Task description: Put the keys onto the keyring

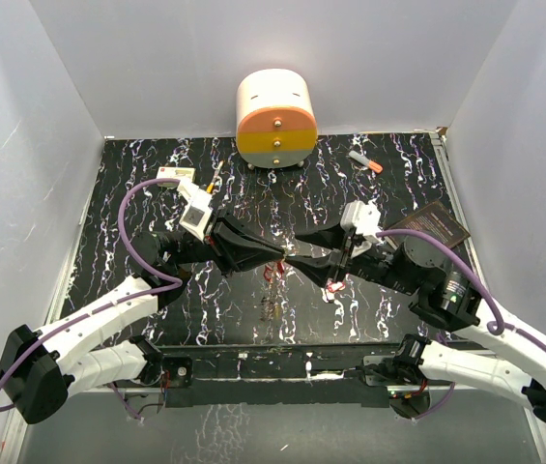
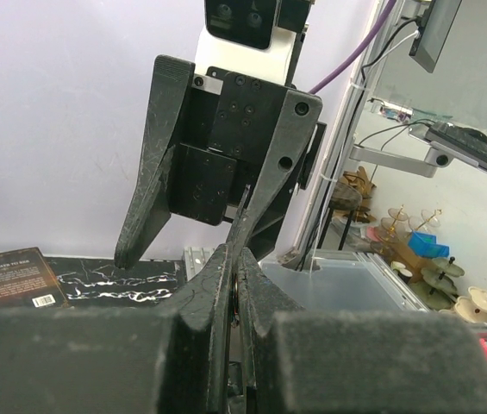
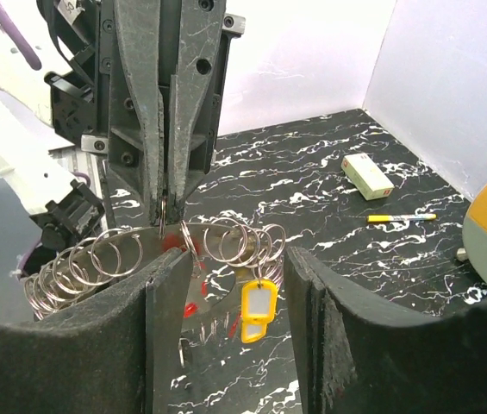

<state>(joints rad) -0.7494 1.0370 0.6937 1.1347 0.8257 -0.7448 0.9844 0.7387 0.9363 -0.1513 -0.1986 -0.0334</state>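
The keyring (image 3: 217, 289) is a large flat grey ring hanging in the air, with several small wire rings threaded on its rim. Keys with yellow heads (image 3: 259, 302) and red heads (image 3: 172, 241) dangle from it; the red ones also show in the top view (image 1: 274, 274). My left gripper (image 3: 167, 205) (image 1: 280, 259) (image 2: 230, 252) is shut on the keyring's rim from the left. My right gripper (image 3: 239, 254) (image 1: 303, 263) (image 2: 183, 254) is open, its fingers either side of the ring and the yellow keys, facing the left gripper tip to tip.
A white, yellow and orange drum-shaped box (image 1: 275, 118) stands at the back. An orange-tipped marker (image 1: 365, 161) lies back right and a dark book (image 1: 437, 224) right. A small white box (image 3: 367, 175) and a yellow pen (image 3: 401, 217) lie back left. White walls enclose the mat.
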